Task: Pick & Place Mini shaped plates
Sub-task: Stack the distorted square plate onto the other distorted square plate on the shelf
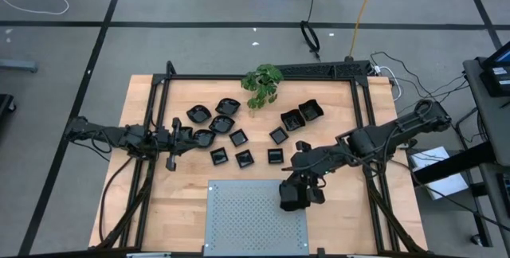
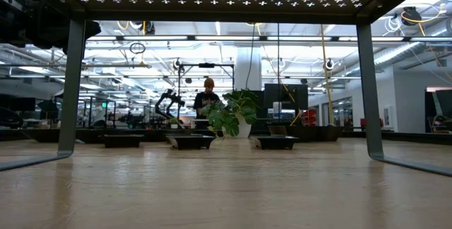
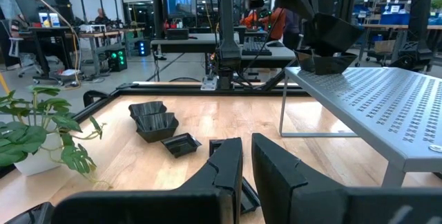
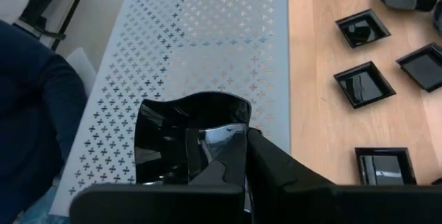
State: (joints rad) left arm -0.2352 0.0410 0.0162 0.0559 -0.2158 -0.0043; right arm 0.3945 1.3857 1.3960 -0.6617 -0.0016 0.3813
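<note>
Glossy black plate [image 4: 186, 137], rounded, pinched in right gripper [image 4: 238, 156] jaws above perforated grey metal panel [image 4: 207, 37]; left gripper [image 3: 245, 165] jaws nearly closed, empty.

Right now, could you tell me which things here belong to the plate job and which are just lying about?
Job:
- mini shaped plates, scattered on the table
- plate held in the right gripper over the perforated panel
- left gripper

Lying about:
- plant
</note>
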